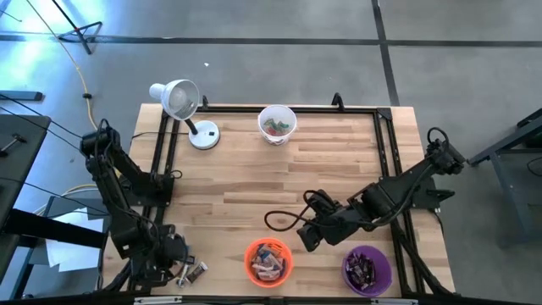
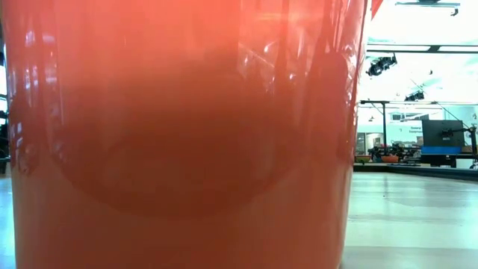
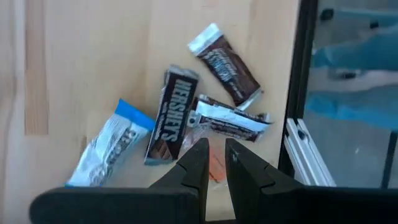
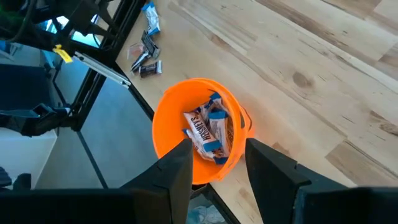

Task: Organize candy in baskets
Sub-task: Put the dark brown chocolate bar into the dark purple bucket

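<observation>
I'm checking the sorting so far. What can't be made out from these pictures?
- Low view: the orange basket fills the picture, hiding the table and both arms.
- High view: candy in the white basket and purple basket is too small to identify.
- Left wrist view: the left gripper covers part of the reddish candy.

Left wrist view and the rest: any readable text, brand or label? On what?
"HERSHEY'S": dark brown bar on the table, left wrist view.
"HERSHEY'S", partly hidden: bar inside the orange basket, right wrist view.
Other loose wrappers, the blue-silver piece, signs in the room behind: too blurred to read.
</observation>
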`<control>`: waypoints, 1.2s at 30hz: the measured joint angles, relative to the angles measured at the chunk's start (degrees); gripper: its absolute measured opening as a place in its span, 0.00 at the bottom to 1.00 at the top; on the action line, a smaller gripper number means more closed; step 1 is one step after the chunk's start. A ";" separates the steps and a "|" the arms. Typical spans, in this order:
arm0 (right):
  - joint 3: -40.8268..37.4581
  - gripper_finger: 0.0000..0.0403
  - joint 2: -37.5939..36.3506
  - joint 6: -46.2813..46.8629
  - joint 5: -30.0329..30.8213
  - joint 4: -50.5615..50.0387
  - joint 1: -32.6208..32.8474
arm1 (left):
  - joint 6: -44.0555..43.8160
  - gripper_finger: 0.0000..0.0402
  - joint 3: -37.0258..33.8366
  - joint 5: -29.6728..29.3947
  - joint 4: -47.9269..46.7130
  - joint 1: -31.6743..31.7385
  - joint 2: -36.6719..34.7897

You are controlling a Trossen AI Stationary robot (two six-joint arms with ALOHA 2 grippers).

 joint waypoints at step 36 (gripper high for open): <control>0.00 0.35 0.00 0.00 0.02 0.00 0.02 | 4.28 0.12 -0.04 -5.40 1.12 3.12 0.02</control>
